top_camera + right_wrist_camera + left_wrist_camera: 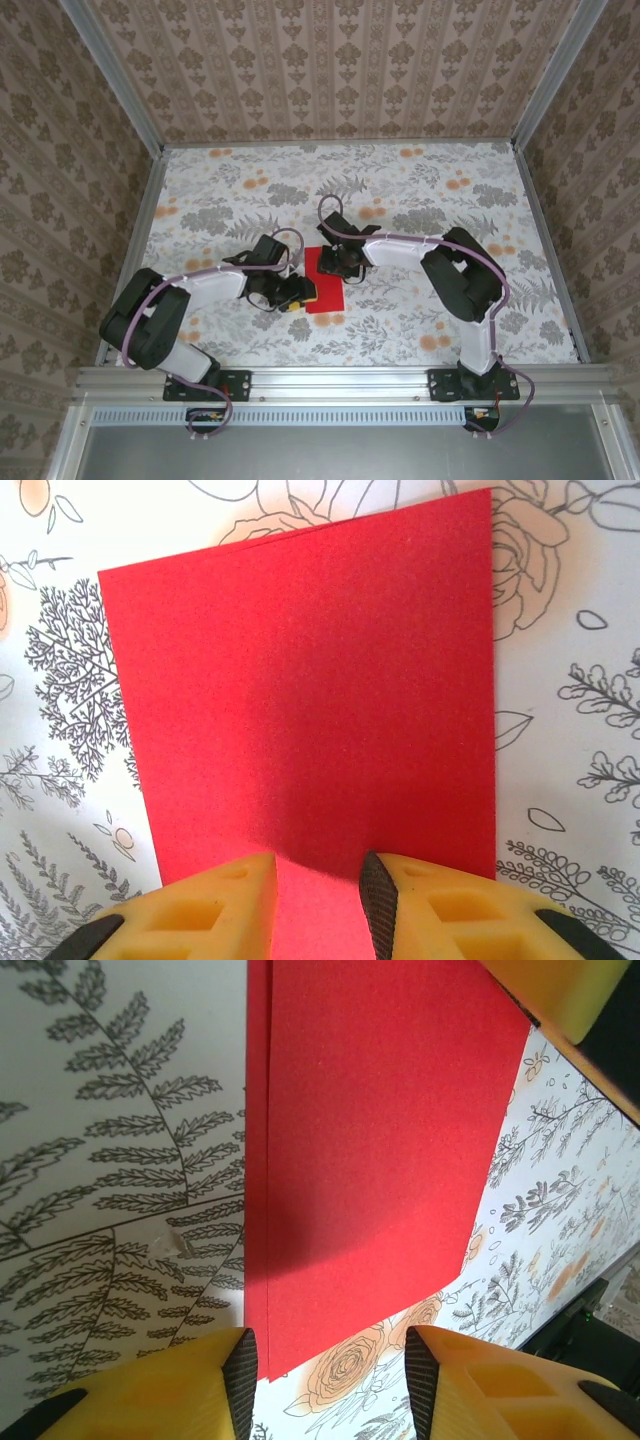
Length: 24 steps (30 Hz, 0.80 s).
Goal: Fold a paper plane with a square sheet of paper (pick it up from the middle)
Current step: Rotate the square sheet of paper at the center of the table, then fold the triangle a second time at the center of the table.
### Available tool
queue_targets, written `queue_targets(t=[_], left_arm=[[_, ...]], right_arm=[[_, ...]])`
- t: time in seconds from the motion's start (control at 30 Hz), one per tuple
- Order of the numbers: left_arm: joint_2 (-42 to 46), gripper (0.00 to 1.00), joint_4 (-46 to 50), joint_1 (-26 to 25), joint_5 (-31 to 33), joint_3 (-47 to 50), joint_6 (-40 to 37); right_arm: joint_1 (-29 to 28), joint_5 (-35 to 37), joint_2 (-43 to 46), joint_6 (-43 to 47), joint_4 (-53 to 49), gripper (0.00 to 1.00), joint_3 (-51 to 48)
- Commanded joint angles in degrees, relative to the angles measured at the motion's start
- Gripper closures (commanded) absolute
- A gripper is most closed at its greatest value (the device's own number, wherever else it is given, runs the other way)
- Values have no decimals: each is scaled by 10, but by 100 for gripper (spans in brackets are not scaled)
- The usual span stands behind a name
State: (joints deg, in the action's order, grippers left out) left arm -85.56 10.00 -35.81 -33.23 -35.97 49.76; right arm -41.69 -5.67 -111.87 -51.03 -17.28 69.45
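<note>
The square sheet of paper lies flat on the floral table, doubled over into a bright red rectangle. Its two layers show along the left edge in the left wrist view. My left gripper is at its left side, low over the table. It is open, and a corner of the sheet lies between the fingers, which do not touch it. My right gripper is at the sheet's far end, open, its fingers standing over the red paper with nothing pinched.
The table carries a grey and orange floral cloth. Patterned walls and aluminium rails close it in on three sides. A yellow finger of the right gripper shows at the top right of the left wrist view.
</note>
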Motion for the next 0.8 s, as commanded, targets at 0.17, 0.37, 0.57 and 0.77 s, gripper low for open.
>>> queue_targets(t=[0.17,0.37,0.57,0.77], left_arm=[[-25,52,-1,-15,-8,-16,9],[-35,52,14,-21,7,-27,8],[-31,57,22,-24,18,-35,4],[7,64,45,-23,26,-46,-7]], right_arm=[[19,-21,-28,-43,8,67,-65],[24,-27,-27,-47,19,67,-77],[26,-29,-28,-44,20,67,-79],[28,-27,-28,-41,18,67,-82]])
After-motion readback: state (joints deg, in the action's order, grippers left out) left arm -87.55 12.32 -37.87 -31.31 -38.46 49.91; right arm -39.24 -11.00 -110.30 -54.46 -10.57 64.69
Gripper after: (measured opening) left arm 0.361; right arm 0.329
